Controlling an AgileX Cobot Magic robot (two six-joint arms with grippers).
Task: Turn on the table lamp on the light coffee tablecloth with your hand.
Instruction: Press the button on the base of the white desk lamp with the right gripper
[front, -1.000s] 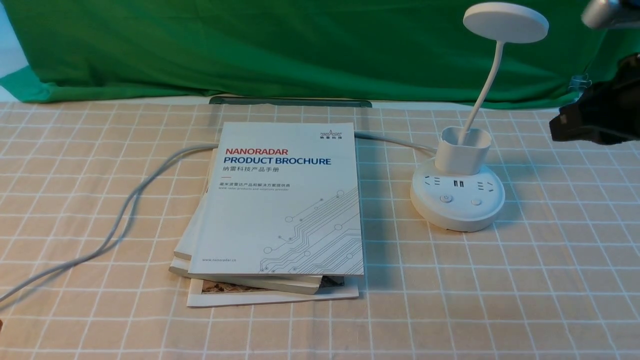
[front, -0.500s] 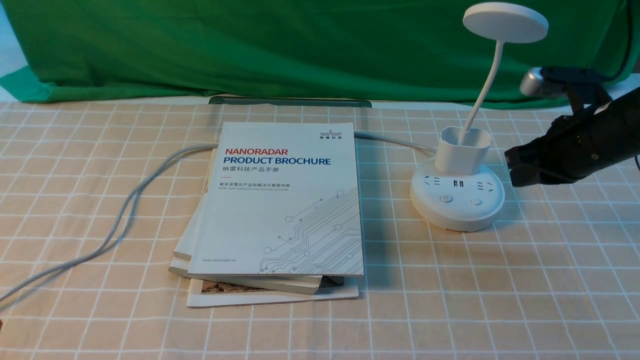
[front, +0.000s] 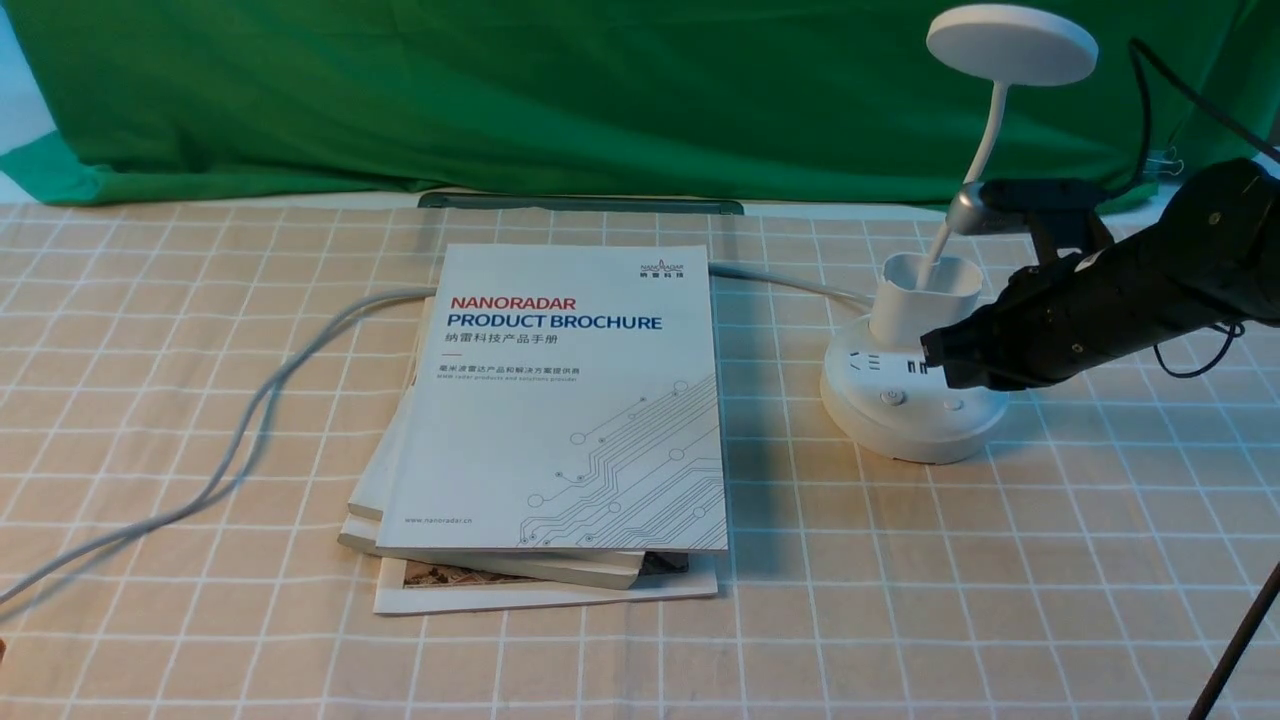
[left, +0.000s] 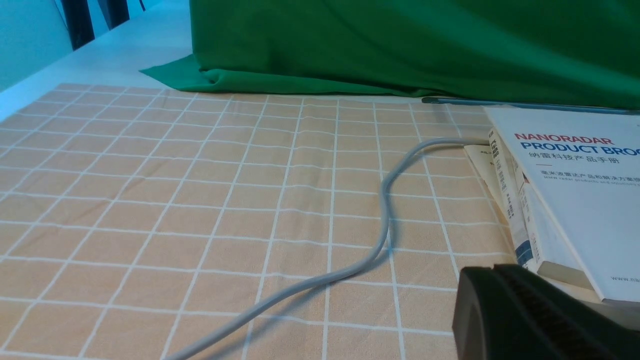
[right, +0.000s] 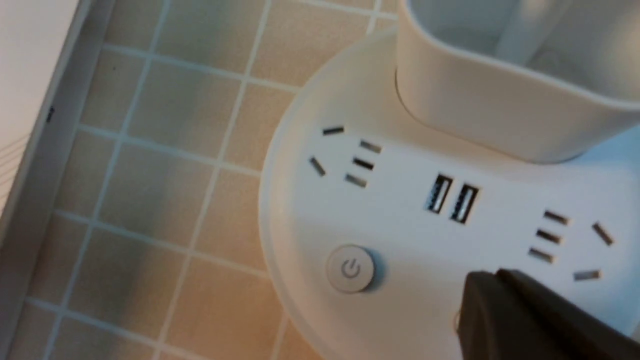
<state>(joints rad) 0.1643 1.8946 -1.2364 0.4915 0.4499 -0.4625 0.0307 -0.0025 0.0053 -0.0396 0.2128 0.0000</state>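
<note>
Table lamp: white, disc head on a curved neck, round socket base standing on the light coffee tablecloth at far right, just right of a brochure stack; grey cable trails left, green backdrop behind. Right gripper: black, fingers pressed together, empty, reaching in from the right over the right part of the base, tip right of the power button; contact with the base cannot be told. Left gripper: left wrist view only, fingers together, empty, well away from the stack, toward the near left
</note>
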